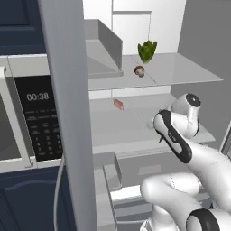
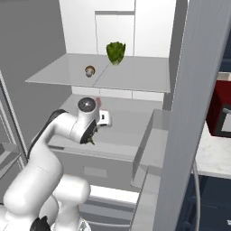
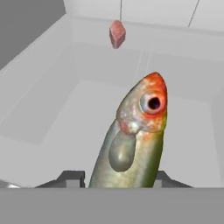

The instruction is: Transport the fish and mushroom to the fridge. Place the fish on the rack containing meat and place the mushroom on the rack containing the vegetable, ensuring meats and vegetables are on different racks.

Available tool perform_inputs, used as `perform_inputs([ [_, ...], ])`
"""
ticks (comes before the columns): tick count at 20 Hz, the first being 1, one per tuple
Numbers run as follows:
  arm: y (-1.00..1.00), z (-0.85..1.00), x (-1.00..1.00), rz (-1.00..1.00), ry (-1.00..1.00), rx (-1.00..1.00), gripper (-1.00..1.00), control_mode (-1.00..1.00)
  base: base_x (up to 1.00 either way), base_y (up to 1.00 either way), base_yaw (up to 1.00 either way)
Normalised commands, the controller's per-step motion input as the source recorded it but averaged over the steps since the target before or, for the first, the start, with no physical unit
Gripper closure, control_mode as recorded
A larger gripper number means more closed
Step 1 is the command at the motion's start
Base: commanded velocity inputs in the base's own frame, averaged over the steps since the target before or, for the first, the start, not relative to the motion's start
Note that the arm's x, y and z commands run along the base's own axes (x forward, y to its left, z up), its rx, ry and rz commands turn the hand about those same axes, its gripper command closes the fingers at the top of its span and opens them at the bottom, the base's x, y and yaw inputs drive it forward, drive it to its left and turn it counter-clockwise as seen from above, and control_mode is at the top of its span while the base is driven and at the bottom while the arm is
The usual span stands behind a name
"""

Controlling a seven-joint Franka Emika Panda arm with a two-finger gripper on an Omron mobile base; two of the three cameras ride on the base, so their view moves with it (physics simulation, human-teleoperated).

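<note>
Holding fish point(image 3: 133, 135) clamped in gripper point(image 3: 118, 177), frame centre, over lower rack point(image 3: 78, 118). Meat point(image 3: 117, 33) top centre, well apart. Mushroom point(image 1: 139, 71) already by veg point(image 1: 147, 50). Next: fwd, set down nr meat.

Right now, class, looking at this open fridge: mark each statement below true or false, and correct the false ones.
1. The gripper holds the fish. True.
2. The mushroom sits on the upper rack, near the lettuce. True.
3. The meat lies on the upper rack. False: it lies on the lower rack.
4. The fish already rests beside the meat. False: it is held short of the meat, apart from it.
5. The microwave display is blank. False: it shows digits.
</note>
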Motion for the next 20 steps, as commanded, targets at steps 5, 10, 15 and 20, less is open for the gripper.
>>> perform_inputs([
  [5, -0.15, -0.34, 0.32, 0.03, 0.06, 0.00, 1.00, -1.00, 0.00, 0.00, 0.00],
  [10, -0.26, -0.44, 0.24, 0.04, 0.09, 0.00, 1.00, -1.00, 0.00, 0.00, 0.00],
  [15, -0.26, -0.45, 0.29, 0.06, 0.03, 0.00, 1.00, -1.00, 0.00, 0.00, 0.00],
  [20, -0.17, -0.23, 0.55, 0.07, 0.00, 0.00, 1.00, -1.00, 0.00, 0.00, 0.00],
])
